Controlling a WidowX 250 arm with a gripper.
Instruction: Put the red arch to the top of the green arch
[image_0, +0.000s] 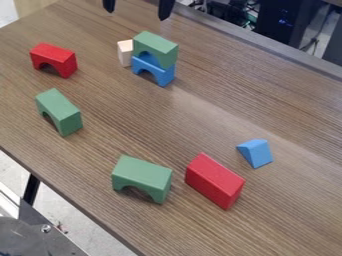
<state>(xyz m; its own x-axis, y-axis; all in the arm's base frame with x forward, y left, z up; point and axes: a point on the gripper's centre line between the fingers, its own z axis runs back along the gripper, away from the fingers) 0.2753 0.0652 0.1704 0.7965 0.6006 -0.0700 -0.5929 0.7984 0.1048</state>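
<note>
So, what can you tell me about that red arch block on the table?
The red arch-shaped block looks like painted wood, with a flat top and a rounded cut-out underneath. It stands upright, opening downward, on the brown wood-grain table, toward the view's upper left. Nothing rests on it, no other block touches it, and the black two-finger gripper is apart from it.

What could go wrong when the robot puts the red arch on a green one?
It might pick the wrong green arch, since there are three: one at left, one nearest the camera, one stacked on a blue arch. The gripper hangs near that stack and could bump it coming down. The red arch might also topple if set down off-centre.
</note>
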